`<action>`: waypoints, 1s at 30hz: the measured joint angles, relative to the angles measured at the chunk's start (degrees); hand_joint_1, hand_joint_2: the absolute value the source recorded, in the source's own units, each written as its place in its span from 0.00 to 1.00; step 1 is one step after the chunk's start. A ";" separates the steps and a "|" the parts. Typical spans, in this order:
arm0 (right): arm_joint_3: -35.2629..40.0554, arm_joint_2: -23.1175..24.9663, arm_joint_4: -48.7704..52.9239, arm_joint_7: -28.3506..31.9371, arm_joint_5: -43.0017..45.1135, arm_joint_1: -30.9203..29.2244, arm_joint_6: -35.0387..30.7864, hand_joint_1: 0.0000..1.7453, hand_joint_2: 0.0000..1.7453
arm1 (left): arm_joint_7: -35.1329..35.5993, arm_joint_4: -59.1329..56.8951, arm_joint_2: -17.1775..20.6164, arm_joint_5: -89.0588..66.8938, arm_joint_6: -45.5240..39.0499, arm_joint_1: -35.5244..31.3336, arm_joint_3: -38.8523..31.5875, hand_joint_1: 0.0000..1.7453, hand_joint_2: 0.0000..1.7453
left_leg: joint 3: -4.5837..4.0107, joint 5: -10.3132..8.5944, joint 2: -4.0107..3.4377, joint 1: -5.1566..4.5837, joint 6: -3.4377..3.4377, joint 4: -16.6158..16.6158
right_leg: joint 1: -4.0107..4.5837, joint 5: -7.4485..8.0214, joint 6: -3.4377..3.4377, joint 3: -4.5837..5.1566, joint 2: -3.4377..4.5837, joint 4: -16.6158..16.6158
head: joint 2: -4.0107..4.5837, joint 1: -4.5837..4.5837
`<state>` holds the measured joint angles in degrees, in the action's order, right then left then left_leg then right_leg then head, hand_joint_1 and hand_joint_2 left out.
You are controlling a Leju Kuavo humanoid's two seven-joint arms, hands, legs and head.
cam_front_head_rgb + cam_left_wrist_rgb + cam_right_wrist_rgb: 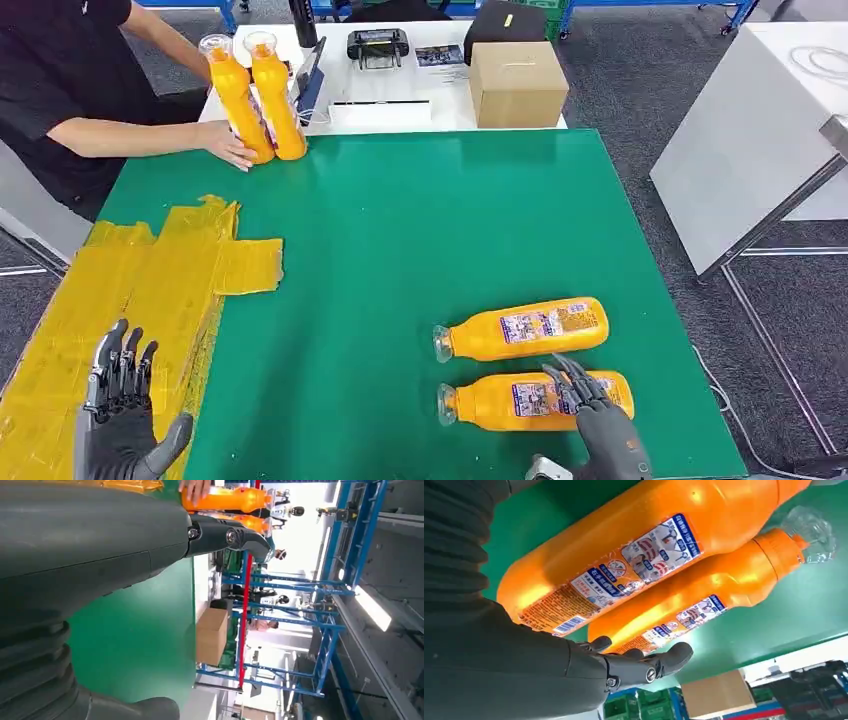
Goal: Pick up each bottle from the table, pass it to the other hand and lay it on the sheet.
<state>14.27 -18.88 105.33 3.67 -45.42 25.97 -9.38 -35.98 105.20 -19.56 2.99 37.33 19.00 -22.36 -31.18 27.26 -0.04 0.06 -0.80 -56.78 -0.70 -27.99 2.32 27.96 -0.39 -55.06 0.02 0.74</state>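
Right hand (585, 392) sits over the nearer orange plastic bottle (500, 401), lying flat near the table's front right corner, fingers spread across its labelled body, nothing lifted yet. A second lying orange bottle (520, 330) rests just beside it, farther in. This looks like the pick-up step; next it needs a firm wrap and a lift toward the left hand (120, 410), which waits spread wide and unladen over the crinkled yellow sheet (150, 290) at the front left corner. Whether the fingers actually touch the bottle is hard to make out.
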 measured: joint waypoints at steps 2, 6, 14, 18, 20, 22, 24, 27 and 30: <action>-0.09 -0.17 0.00 0.00 0.00 0.02 0.00 0.00 1.00 | 0.00 0.00 0.00 0.00 0.00 -0.03 -0.13 0.00 1.00 | 0.00 0.00 0.00 0.00 0.00 0.00 | 0.00 0.00 0.00 -0.01 0.01 0.00 | 0.00 0.00; -0.20 -0.31 0.00 0.00 0.00 0.04 0.00 0.00 1.00 | 0.00 0.00 0.00 0.00 0.00 -0.05 -0.20 0.00 1.00 | 0.01 0.00 -0.01 0.00 0.00 0.00 | 0.00 0.00 0.00 0.02 0.00 0.00 | 0.00 0.00; -0.35 -2.27 0.00 -2.93 0.26 0.43 1.38 0.00 1.00 | 0.13 -0.04 0.00 -0.46 0.46 -0.29 -0.37 0.00 1.00 | 0.00 0.00 -0.01 -0.01 0.00 0.00 | -0.01 0.00 0.00 0.00 0.01 0.00 | 0.00 0.00; -0.63 -3.37 0.00 -3.63 -0.02 0.42 2.21 0.00 1.00 | 0.53 -0.24 0.00 -0.61 0.61 -0.63 -0.52 0.00 1.00 | 0.01 0.00 0.00 -0.01 0.00 0.00 | -0.01 0.00 0.00 0.02 0.00 0.00 | 0.00 0.00; -0.77 -3.67 -0.02 -4.30 -1.18 0.23 2.21 0.00 1.00 | 0.88 -0.35 0.00 -0.61 0.52 -0.78 -0.61 0.00 1.00 | 0.01 0.00 -0.01 -0.01 0.00 0.00 | 0.00 0.00 0.00 -0.09 0.00 0.00 | 0.00 0.00; -0.79 -3.85 -0.28 -4.59 -2.60 -0.54 2.49 0.00 1.00 | 1.27 -0.59 0.00 -0.59 0.42 -1.09 -0.70 0.00 1.00 | -0.01 0.00 -0.01 0.00 0.00 0.00 | 0.01 0.01 0.00 -0.14 0.02 0.00 | 0.00 0.02; -0.74 -3.89 -1.16 -4.61 -3.48 -2.51 3.48 0.00 1.00 | 1.66 -0.96 0.00 -0.50 0.33 -1.43 -0.76 0.00 1.00 | 0.04 -0.01 -0.06 0.01 0.00 0.00 | 0.02 0.02 0.00 -0.12 0.07 0.00 | 0.00 0.02; -0.72 -3.91 -2.21 -4.66 -4.04 -4.23 4.74 0.00 1.00 | 1.88 -1.40 0.00 -0.35 -0.13 -1.71 -0.76 0.00 1.00 | 0.16 0.00 -0.01 0.00 0.00 0.00 | 0.01 -0.01 0.00 0.21 0.04 0.00 | 0.00 0.00; -0.70 -4.00 -2.95 -4.81 -4.24 -5.08 5.16 0.00 1.00 | 1.99 -1.68 0.00 0.11 -0.15 -1.77 -0.87 0.00 1.00 | 0.04 0.00 -0.03 0.00 0.00 0.00 | 0.00 0.00 0.00 -0.07 0.04 0.00 | 0.00 0.02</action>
<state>13.57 -22.88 102.38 -1.14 -49.66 20.88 -4.22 -33.99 103.51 -19.56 3.10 37.18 17.23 -23.23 -31.13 27.26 -0.08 0.06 -0.80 -56.78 -0.70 -27.99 2.32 27.90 -0.35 -55.06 0.02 0.76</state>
